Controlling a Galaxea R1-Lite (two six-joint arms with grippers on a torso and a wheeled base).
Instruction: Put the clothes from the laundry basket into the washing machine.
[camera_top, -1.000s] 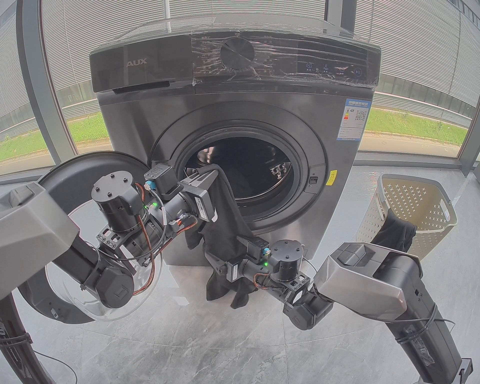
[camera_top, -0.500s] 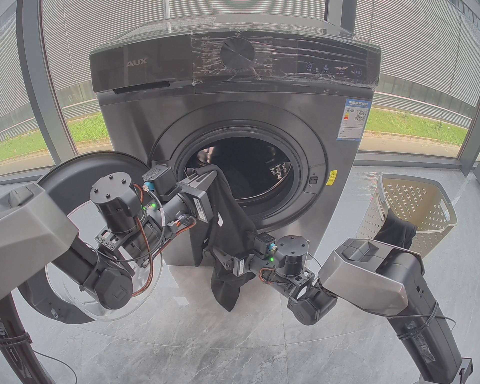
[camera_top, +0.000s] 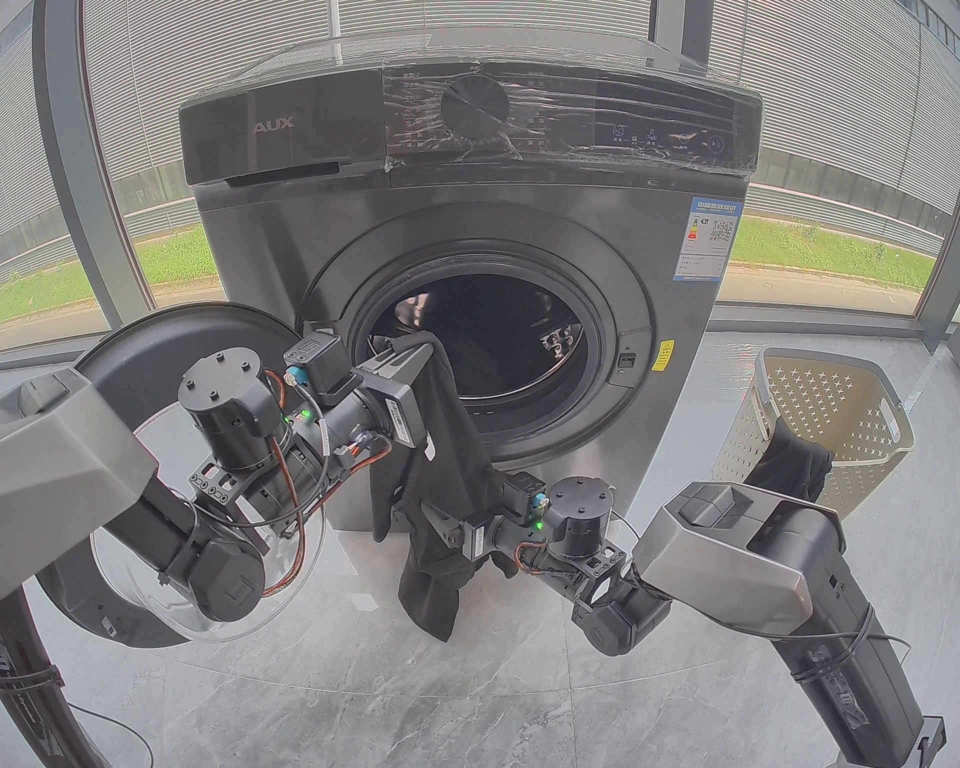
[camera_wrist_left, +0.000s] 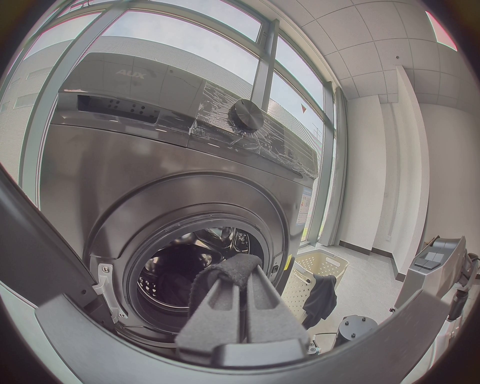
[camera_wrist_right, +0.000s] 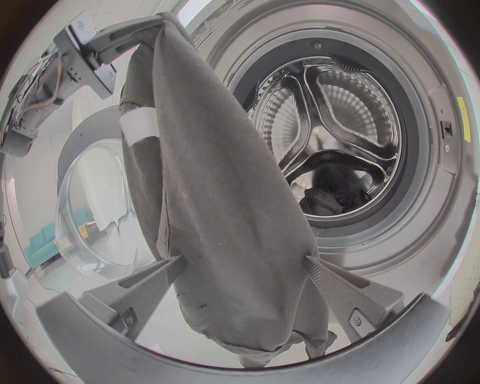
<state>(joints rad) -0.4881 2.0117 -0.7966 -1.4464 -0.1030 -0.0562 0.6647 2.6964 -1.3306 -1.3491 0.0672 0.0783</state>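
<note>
The washing machine (camera_top: 470, 250) is seen standing on the grey floor before a glazed wall; its round door (camera_top: 170, 350) is swung fully open to the robot's left, and the drum (camera_wrist_right: 345, 115) is exposed. A small heap of dark clothes (camera_wrist_right: 330, 197) is seen lying at the bottom of the drum. The laundry basket (camera_top: 830, 400), pale and perforated, is placed on the floor just beside the machine on the robot's right; a dark piece of clothing (camera_top: 795, 465) is draped over its near rim. A long dark garment (camera_top: 440, 460) is held up in front of the lower left part of the door opening; it is suspended from its top edge and hangs down past the machine's front, its lower end clear of the floor; a white tag (camera_wrist_right: 139, 125) is seen near its upper edge. The left gripper (camera_wrist_left: 244, 275) is clenched on the top of this garment, with the fabric pinched between the closed fingers, level with the opening's rim. The right gripper (camera_wrist_right: 245, 265) is set lower, at the garment's middle; its fingers are spread wide, and the cloth hangs between them without being pinched.
</note>
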